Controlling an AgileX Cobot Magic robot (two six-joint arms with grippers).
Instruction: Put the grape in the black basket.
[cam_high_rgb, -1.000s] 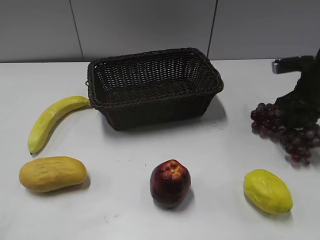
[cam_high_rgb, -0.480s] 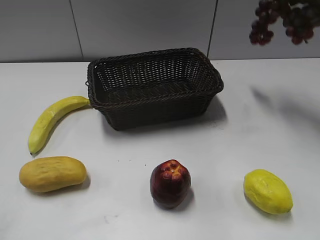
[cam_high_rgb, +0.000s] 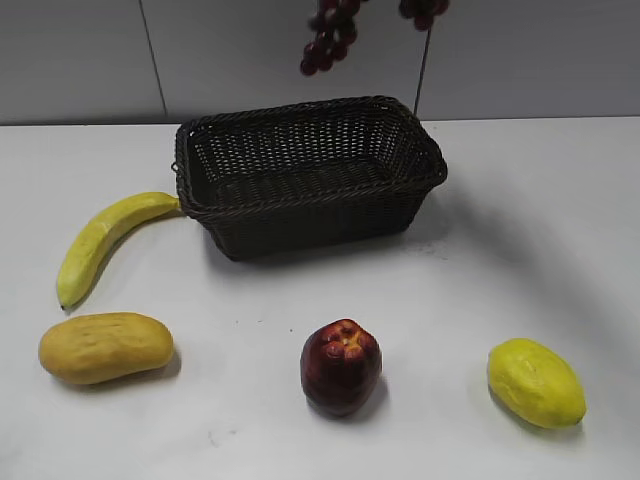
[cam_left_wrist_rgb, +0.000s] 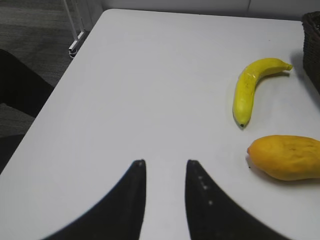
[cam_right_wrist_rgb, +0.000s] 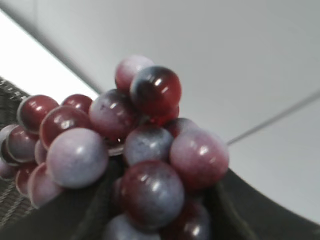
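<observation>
The grape (cam_high_rgb: 332, 38), a dark purple-red bunch, hangs in the air at the top edge of the exterior view, above the far rim of the black basket (cam_high_rgb: 400, 208). Its upper part and the right arm are cut off by the frame. In the right wrist view the grape (cam_right_wrist_rgb: 125, 145) fills the picture, held between my right gripper's (cam_right_wrist_rgb: 160, 210) dark jaws, with a bit of basket weave (cam_right_wrist_rgb: 7, 90) at the left edge. My left gripper (cam_left_wrist_rgb: 165, 165) is open and empty over bare table, left of the banana; it does not show in the exterior view.
On the white table lie a banana (cam_high_rgb: 100, 240) left of the basket, a mango (cam_high_rgb: 105, 347) at front left, a dark red apple (cam_high_rgb: 341, 366) at front middle and a yellow fruit (cam_high_rgb: 535, 382) at front right. The left wrist view shows the banana (cam_left_wrist_rgb: 250, 90), the mango (cam_left_wrist_rgb: 287, 157) and the table's left edge (cam_left_wrist_rgb: 65, 70).
The grape was lifted off the table at the right and carried up and leftward; it now hangs above the basket's far side.
</observation>
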